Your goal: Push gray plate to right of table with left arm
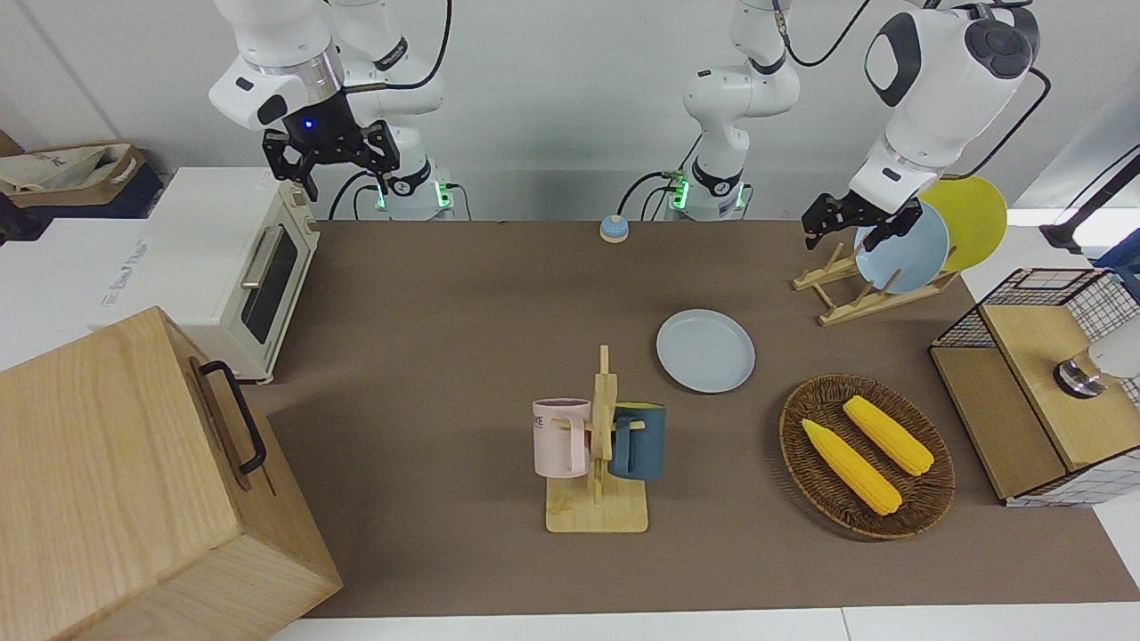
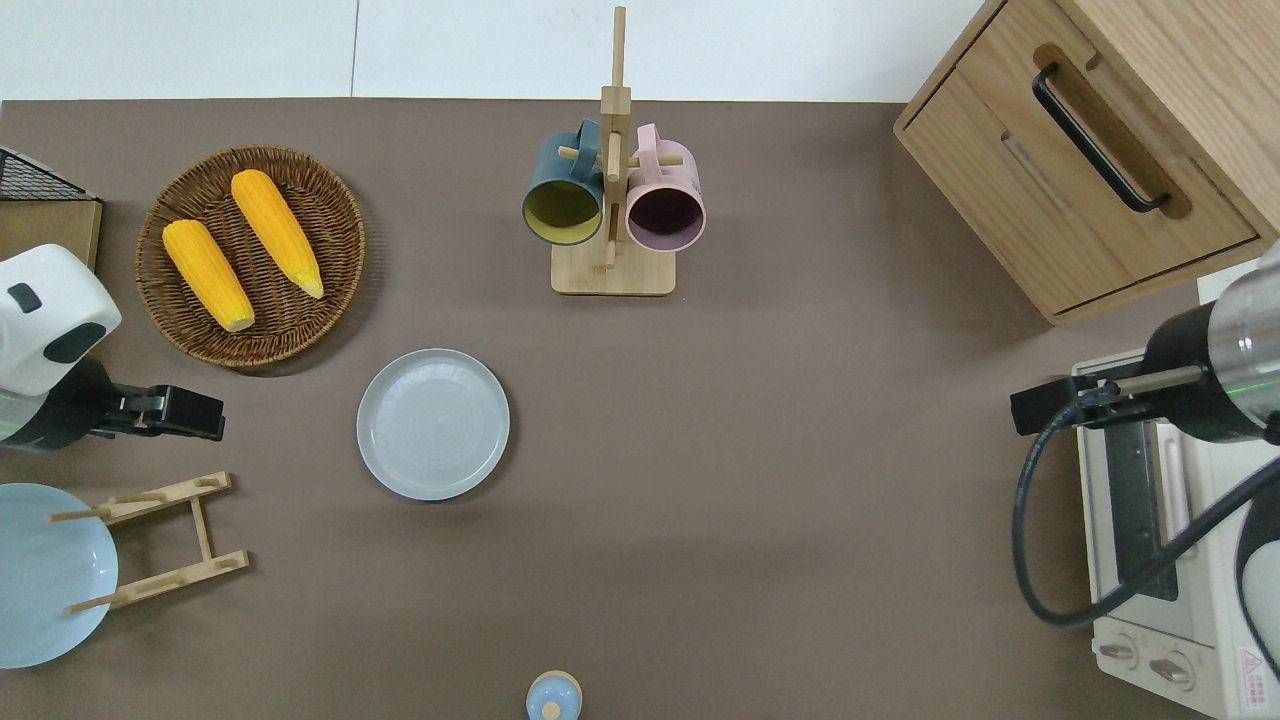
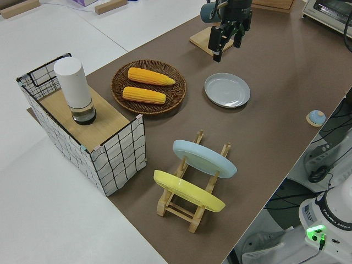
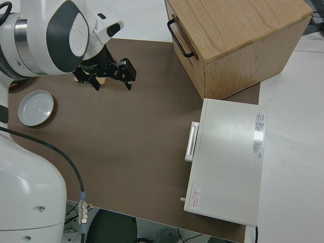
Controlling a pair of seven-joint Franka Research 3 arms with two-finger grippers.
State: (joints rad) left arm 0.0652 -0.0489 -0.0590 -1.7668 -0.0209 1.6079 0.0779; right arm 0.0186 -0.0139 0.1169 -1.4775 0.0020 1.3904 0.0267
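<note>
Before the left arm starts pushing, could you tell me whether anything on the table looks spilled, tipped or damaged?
Nothing stands out. The gray plate lies flat on the table, both mugs hang on their rack, and the two corn cobs sit inside the basket.

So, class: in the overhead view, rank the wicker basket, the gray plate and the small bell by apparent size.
1. Wicker basket, largest.
2. Gray plate.
3. Small bell, smallest, partly cut off by the view's edge.

sky-blue plate (image 2: 45, 575): cut by overhead view's edge | toaster oven (image 2: 1160, 560): partly hidden under right arm, cut at edge | left gripper (image 2: 185, 413): finger gap unreadable
</note>
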